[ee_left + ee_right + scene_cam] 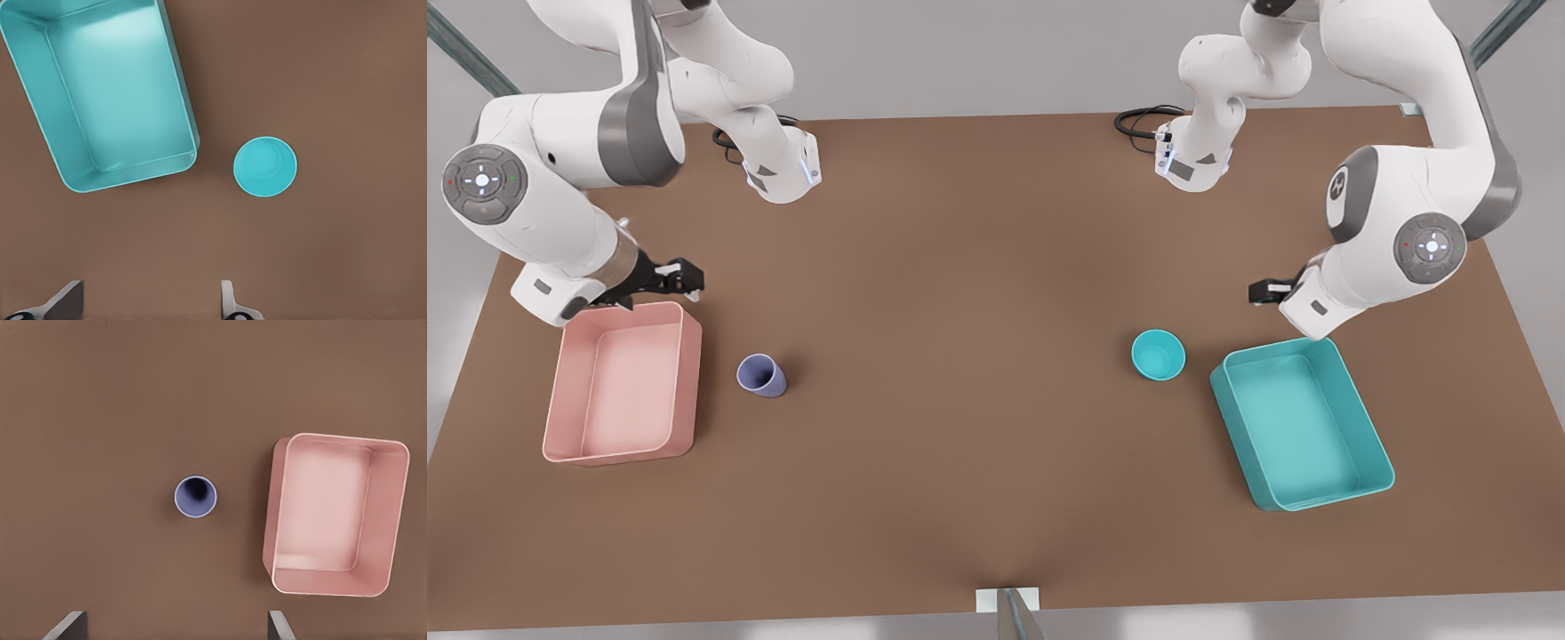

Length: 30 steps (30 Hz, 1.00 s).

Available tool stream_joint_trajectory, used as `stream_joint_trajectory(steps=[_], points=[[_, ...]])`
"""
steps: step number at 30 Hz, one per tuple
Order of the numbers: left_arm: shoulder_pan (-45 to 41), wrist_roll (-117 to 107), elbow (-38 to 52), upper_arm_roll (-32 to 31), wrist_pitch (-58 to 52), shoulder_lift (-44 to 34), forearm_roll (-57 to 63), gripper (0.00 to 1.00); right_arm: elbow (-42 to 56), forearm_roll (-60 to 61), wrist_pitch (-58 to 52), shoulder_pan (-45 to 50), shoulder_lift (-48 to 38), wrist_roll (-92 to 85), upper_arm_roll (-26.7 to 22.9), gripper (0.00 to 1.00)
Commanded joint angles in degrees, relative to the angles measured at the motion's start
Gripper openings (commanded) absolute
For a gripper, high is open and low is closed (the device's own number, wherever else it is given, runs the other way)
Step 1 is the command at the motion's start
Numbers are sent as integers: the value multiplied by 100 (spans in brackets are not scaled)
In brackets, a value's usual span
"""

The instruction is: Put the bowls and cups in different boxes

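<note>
Two arms stand over a brown desk with nothing yet sorted. The left end effector, on the front view's right, hangs above the desk near the far end of the teal box; its fingers are spread wide and hold nothing. The right end effector, on the front view's left, hovers just past the far rim of the pink box, likewise spread apart and empty, as the right wrist view shows. The teal bowl sits upright on the desk just beside the teal box, apart from it. The lavender cup stands on the desk near the pink box, also apart. Both boxes are empty.

Likely hazards: the bowl is wide and shallow, so a grip across its full width may exceed the finger spread, and a pinch on its rim could slip or tip it. The cup tapers, so it may slide from a closing grip or topple if struck off-centre. Each item lies close to a box wall, which a descending finger could nudge.
</note>
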Motion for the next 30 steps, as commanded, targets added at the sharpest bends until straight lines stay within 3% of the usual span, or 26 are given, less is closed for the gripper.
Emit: stream_joint_trajectory(steps=[1, 3, 5, 8, 10, 12, 16, 25, 26, 27, 28, 29, 30], points=[[7, -40, 28, 1, -40, 18, -9, 100, -21, 0, 47, 42, -6, -47, -11, 100], [-98, -136, 28, -69, -32, 79, 18, 100, 5, -9, 91, 51, 117, -47, -2, 100], [-995, -715, 20, -149, 530, 677, 492, 100, 40, 17, 311, 121, 565, -74, 51, 100], [-1400, -1463, -33, -166, 1699, 1591, 519, 100, -57, 88, 926, 147, 1031, -83, 59, 100], [-1619, -1683, -455, -166, 2367, 1776, 528, 100, -742, 88, 1919, 227, 1032, -83, 59, 100], [-1637, -1674, -929, -166, 3386, 1864, 607, 100, -1093, 88, 2454, 288, 1058, -83, 59, 100], [-1751, -1674, -1809, -157, 4240, 1934, 624, 100, -1726, 97, 3088, 156, 1041, -91, 51, 100], [-1751, -1674, -2248, -157, 4398, 2128, 624, 100, -2412, 105, 3853, -397, 1181, -364, 51, 100], [-1760, -1674, -2248, -157, 4398, 2171, 624, 94, -2561, 105, 3984, -406, 1155, -390, 51, 100], [-1760, -1674, -2248, -157, 4381, 2163, 624, 70, -2737, 114, 4178, -529, 1155, -461, 51, 100], [-1760, -1692, -2248, -157, 4354, 2163, 624, 52, -2948, 202, 4362, -556, 1076, -583, 51, 100], [-1760, -1788, -2248, -157, 4345, 2163, 616, 42, -3115, 193, 4529, -608, 1040, -584, 51, 100], [-1786, -1920, -2239, -157, 4345, 2163, 616, 41, -3185, 193, 4608, -617, 1049, -601, 51, 100]])
